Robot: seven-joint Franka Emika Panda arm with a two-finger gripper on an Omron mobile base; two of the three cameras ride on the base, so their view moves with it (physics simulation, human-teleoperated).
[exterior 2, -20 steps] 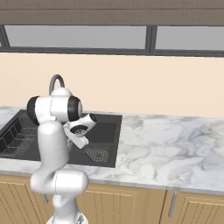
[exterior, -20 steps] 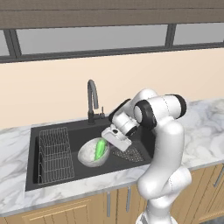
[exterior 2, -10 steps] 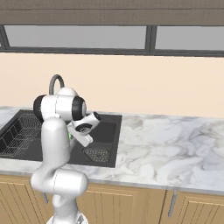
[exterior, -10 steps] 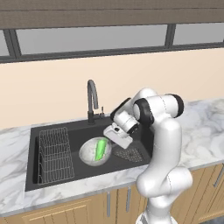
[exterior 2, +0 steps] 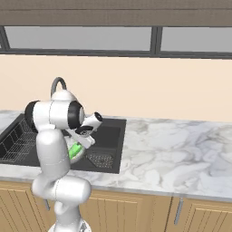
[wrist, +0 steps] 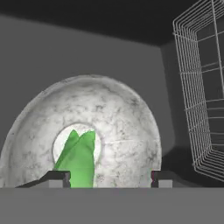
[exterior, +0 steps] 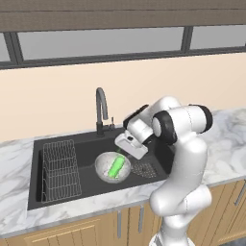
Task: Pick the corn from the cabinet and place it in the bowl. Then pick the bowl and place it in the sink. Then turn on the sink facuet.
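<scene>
Bowl (exterior: 113, 167) holding the corn (exterior: 115, 167), resting on the floor of the sink (exterior: 86, 146), with the pincer (exterior: 126, 148) just above its far rim, tips apart and empty; the faucet (exterior: 100, 111), the likely next target, stands behind and above.

1. Arm (exterior: 180, 158) rising upright, elbow bent, forearm folded forward and down to the left.
2. Wrist pitched steeply downward.
3. Gripper (wrist: 109, 178) with jaws spread apart, fingertips (wrist: 59, 178) wide, holding nothing.
</scene>
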